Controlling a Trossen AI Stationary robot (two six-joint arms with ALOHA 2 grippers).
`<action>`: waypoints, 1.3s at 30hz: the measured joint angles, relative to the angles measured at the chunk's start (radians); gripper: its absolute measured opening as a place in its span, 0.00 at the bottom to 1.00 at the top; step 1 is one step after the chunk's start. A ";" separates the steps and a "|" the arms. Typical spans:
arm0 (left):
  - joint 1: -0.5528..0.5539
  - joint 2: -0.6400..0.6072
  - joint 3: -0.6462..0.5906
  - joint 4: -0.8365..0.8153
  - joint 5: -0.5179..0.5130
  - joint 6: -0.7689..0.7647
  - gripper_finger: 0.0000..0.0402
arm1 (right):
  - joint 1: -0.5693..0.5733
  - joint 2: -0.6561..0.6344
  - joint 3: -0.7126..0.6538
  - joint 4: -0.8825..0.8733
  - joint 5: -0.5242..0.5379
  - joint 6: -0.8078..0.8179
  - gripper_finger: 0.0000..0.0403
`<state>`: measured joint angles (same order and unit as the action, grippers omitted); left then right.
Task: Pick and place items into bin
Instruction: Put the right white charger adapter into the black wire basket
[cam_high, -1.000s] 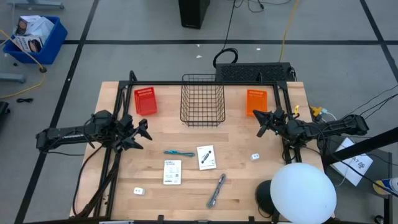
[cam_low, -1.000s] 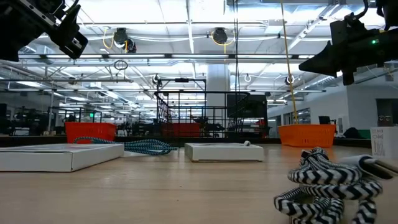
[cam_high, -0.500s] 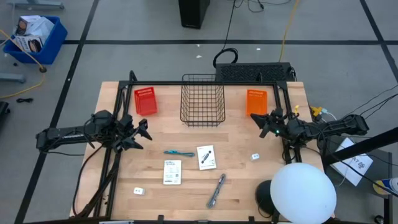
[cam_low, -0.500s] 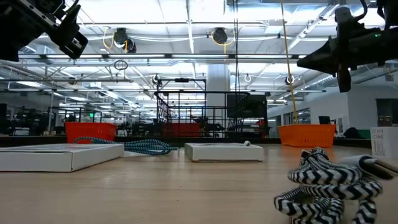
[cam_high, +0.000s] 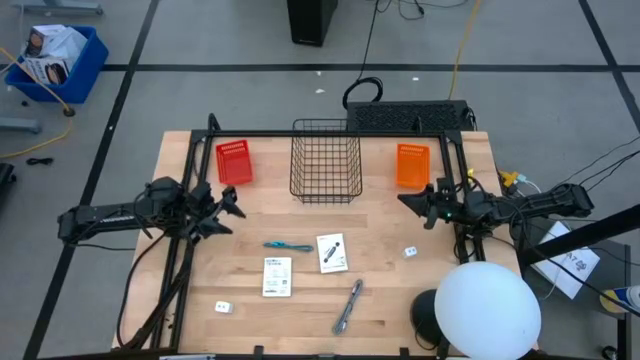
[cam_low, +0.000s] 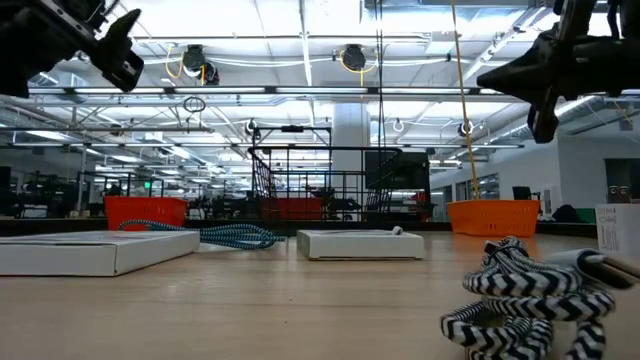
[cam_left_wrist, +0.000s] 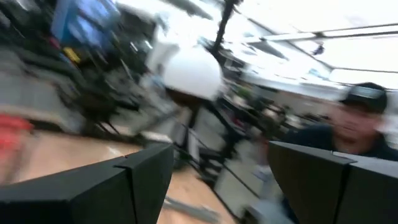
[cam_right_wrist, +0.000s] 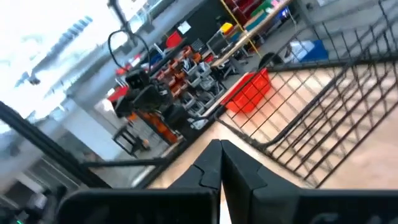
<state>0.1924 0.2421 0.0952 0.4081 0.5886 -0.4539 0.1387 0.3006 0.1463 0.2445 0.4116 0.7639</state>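
The wooden table (cam_high: 400, 270) is carrying everything, with a black wire basket (cam_high: 326, 160) sitting at its far edge in the middle, a red bin (cam_high: 234, 162) just to the basket's left and an orange bin (cam_high: 411, 165) to its right. The left arm (cam_high: 110, 215) is reaching in from the left side, its gripper (cam_high: 228, 212) hanging above the bare wood below the red bin with jaws standing wide apart and nothing between them; in the left wrist view the two dark fingers (cam_left_wrist: 112, 186) are showing well separated, and a person in a cap (cam_left_wrist: 357, 121) is blurring past beyond the table. The right arm (cam_high: 530, 205) is coming in from the right, its gripper (cam_high: 412, 202) pointing toward the basket just below the orange bin, jaws pressed together and holding nothing; the right wrist view is showing the fingertips (cam_right_wrist: 219, 163) meeting, with the basket's wire wall behind them. All the items are lying loose on the wood, none in a bin: two white packets (cam_high: 277, 277) (cam_high: 332, 252) side by side near the centre, the bundled black-and-white cord lying slanted below them, the bundled teal cord (cam_high: 288, 246) just above the left packet, one white cube (cam_high: 223, 308) near the front left and the other (cam_high: 410, 252) below the right gripper.
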 joint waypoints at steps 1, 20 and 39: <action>0.000 0.000 0.000 0.007 -0.035 0.015 0.66 | 0.000 0.001 0.000 -0.004 -0.013 0.033 0.00; 0.000 0.000 0.000 0.067 -0.247 0.034 0.66 | 0.108 0.262 0.000 0.239 -0.310 -0.336 0.00; 0.000 0.000 0.000 0.065 -0.250 0.067 0.66 | 0.319 0.471 0.214 -0.082 -0.145 -0.649 0.00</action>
<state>0.1921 0.2420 0.0952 0.4732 0.3389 -0.3870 0.4574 0.7713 0.3607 0.1627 0.2668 0.1149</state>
